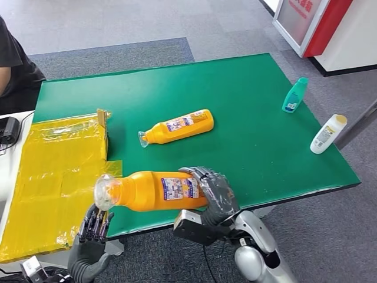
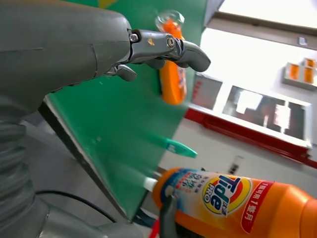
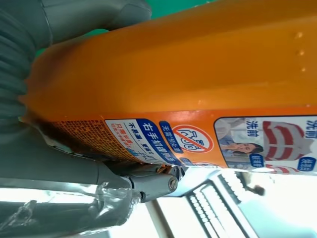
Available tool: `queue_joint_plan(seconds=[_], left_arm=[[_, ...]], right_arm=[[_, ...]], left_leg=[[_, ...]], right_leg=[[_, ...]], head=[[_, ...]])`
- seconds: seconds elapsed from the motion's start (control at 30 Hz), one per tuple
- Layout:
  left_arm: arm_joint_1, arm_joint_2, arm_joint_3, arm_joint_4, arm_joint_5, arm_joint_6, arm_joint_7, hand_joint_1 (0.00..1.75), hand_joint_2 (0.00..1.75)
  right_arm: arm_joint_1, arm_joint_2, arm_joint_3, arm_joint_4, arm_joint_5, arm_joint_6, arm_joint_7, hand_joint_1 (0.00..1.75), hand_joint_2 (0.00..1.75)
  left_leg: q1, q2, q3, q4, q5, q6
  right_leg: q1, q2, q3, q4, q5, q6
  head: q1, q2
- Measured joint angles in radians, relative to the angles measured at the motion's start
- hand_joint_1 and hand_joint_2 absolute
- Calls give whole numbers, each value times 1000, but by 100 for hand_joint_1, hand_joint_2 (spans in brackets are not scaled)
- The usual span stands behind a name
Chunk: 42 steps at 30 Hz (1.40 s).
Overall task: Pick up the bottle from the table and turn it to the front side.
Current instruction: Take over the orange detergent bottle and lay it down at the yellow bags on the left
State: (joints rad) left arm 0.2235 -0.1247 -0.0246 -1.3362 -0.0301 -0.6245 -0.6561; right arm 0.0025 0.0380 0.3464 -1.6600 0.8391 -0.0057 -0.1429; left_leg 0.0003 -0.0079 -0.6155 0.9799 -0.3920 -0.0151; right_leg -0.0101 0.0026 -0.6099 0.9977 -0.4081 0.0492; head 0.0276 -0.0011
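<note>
Bottle (image 1: 153, 190) held sideways, low centre of frame, above the tabletop (image 1: 249, 106) edge.
Right hand (image 1: 213, 194) grips its base; left hand (image 1: 91, 236) open beneath the cap, seemingly not touching. Roll slowly, grip firm.

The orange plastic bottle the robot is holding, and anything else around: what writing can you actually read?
"Tide PRO": front label of the held orange plastic bottle.
"1", amid Chinese characters: red band beside that logo.
"右手抓握": blue strip on the bottle's back label, gripped by the right hand.
Second orange bottle, teal bottle, white bottle, red sign: too small or blurred.
</note>
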Motion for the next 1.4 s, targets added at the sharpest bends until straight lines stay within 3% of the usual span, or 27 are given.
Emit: queue_joint_plan(seconds=[0.27,0.47,0.77,1.2,1.4], left_arm=[[-19,-24,-34,-54,70,-30,60,0,175],[-15,-56,-74,-117,99,-24,106,0,175],[-12,-58,-111,-164,125,-17,117,0,175],[-8,-41,-174,-205,41,114,155,0,175],[-2,-15,-224,-216,18,173,184,0,175]], right_arm=[[1,76,29,64,-64,-39,-92,175,175],[6,103,42,107,-94,-50,-140,175,175],[8,118,53,168,-67,-75,-154,175,175],[10,129,97,301,17,-102,-184,175,175],[10,116,138,348,27,-182,-203,175,175]], left_leg=[[0,0,0,0,0,0],[0,0,0,0,0,0],[0,0,0,0,0,0],[0,0,0,0,0,0],[0,0,0,0,0,0]], right_leg=[[0,0,0,0,0,0],[0,0,0,0,0,0],[0,0,0,0,0,0],[0,0,0,0,0,0],[0,0,0,0,0,0]], head=[[0,0],[0,0],[0,0],[0,0],[0,0]])
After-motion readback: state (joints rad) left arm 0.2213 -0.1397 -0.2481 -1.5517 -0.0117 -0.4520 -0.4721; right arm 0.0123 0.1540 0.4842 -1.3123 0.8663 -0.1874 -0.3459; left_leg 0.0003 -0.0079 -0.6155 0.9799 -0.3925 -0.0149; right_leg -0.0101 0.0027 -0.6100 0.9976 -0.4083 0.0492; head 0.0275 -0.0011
